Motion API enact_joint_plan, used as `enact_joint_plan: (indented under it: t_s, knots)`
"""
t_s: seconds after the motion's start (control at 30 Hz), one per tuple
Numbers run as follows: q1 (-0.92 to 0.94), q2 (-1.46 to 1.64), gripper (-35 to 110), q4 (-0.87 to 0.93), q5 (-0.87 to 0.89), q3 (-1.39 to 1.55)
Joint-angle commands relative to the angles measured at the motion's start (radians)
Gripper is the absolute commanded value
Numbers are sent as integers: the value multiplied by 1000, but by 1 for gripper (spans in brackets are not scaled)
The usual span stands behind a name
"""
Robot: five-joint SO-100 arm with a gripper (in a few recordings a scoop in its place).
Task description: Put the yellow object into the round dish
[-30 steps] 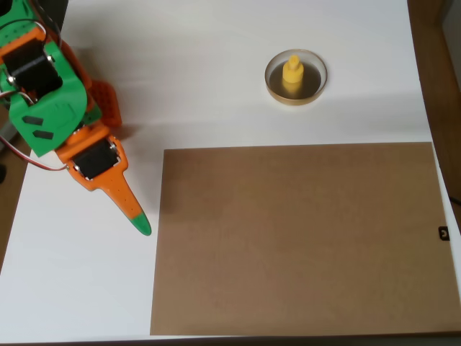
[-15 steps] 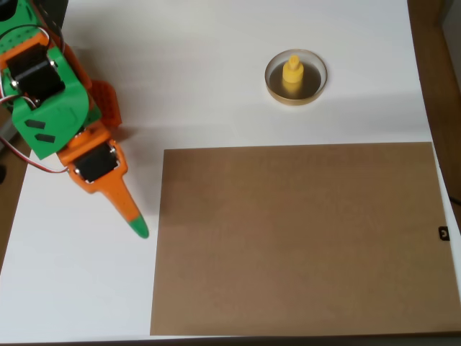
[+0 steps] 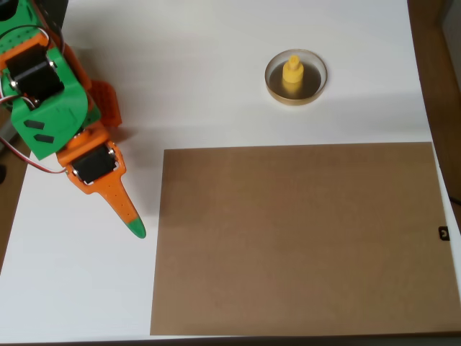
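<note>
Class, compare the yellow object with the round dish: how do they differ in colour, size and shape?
The yellow object is bright yellow; the dish has a tan rim and dark inside. The object is far narrower than the dish. The object stands upright with a knob on top; the dish is shallow. Both are round, and the object sits inside the dish.

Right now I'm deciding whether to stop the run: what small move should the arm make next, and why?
Probably none beyond parking. The small yellow plastic piece stands upright inside the shallow tan-rimmed round dish, and the orange, green-tipped gripper is far off to the left, holding nothing.

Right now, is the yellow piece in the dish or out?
In. The yellow piece stands upright inside the round dish, the dark floor visible around it.
</note>
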Motion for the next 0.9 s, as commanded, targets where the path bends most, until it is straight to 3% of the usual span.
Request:
enact_joint_plan:
  t_s: [0.0,0.87]
  knots:
    - [25,34,15,2,-12,-12]
    - [25,34,3,2,-12,-12]
